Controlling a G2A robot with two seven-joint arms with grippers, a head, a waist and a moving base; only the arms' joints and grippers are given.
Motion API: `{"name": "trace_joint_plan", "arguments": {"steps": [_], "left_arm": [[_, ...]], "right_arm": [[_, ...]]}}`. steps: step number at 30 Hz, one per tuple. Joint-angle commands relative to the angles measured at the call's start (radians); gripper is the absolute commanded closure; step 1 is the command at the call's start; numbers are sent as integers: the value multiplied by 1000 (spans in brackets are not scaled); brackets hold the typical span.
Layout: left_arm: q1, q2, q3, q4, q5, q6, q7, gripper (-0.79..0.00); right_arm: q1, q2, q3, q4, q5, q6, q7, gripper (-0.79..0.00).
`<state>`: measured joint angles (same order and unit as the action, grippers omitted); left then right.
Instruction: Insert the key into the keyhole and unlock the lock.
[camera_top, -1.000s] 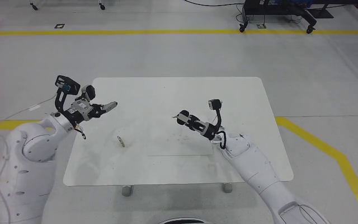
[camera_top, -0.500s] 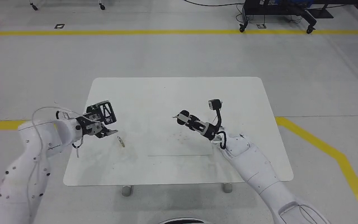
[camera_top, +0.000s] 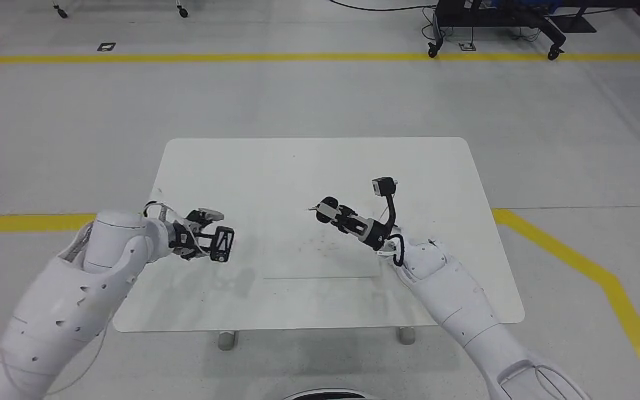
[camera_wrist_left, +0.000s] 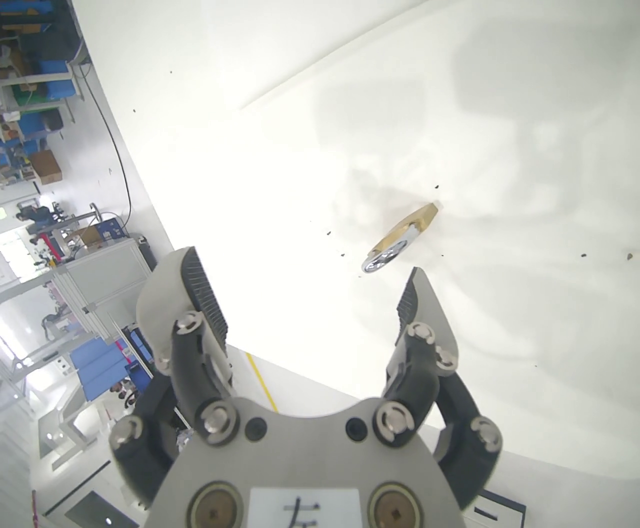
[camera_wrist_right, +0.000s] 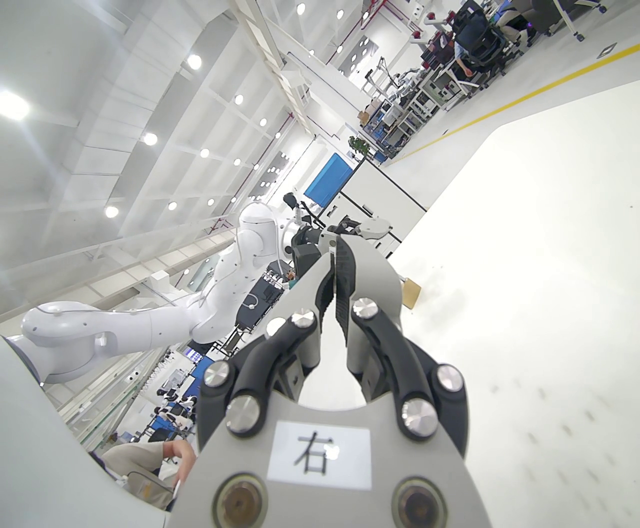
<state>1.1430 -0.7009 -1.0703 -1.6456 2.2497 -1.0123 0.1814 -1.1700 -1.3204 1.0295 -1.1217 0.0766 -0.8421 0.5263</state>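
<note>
A white table (camera_top: 300, 160) stood on a pale workshop floor (camera_top: 300, 90). Near its left edge the left gripper (camera_wrist_left: 305, 265) hung low, jaws spread wide and holding nothing. The brass lock (camera_wrist_left: 402, 237) lay on the tabletop just ahead of it. Toward the middle, the right gripper (camera_wrist_right: 336, 260) was pinched closed; whether it held the key I could not tell. Seemingly nothing was inserted yet, so grasping, insertion and turning remained. Each wrist plate bore a white label (camera_wrist_left: 304, 507) with one character.

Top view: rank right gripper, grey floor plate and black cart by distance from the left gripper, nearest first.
From the left gripper:
1. right gripper, across the table.
2. floor plate, on the floor, far left.
3. black cart, on the floor, far right.
</note>
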Motion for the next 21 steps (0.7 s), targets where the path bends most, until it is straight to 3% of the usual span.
{"name": "trace_joint_plan", "arguments": {"steps": [1,4,10,12,13,21], "left_arm": [[-15,12,29,9,15,0,30,-357],[-40,22,80,20,44,0,25,-354],[-100,29,186,43,48,0,40,-240],[-122,31,214,55,37,0,52,-157],[-132,33,229,62,38,0,53,0],[-196,55,307,75,10,0,53,0]], "right_arm": [[0,0,0,0,0,0,0,0],[0,0,0,0,0,0,0,0],[0,0,0,0,0,0,0,0],[0,0,0,0,0,0,0,0],[0,0,0,0,0,0,0,0],[0,0,0,0,0,0,0,0]]}}
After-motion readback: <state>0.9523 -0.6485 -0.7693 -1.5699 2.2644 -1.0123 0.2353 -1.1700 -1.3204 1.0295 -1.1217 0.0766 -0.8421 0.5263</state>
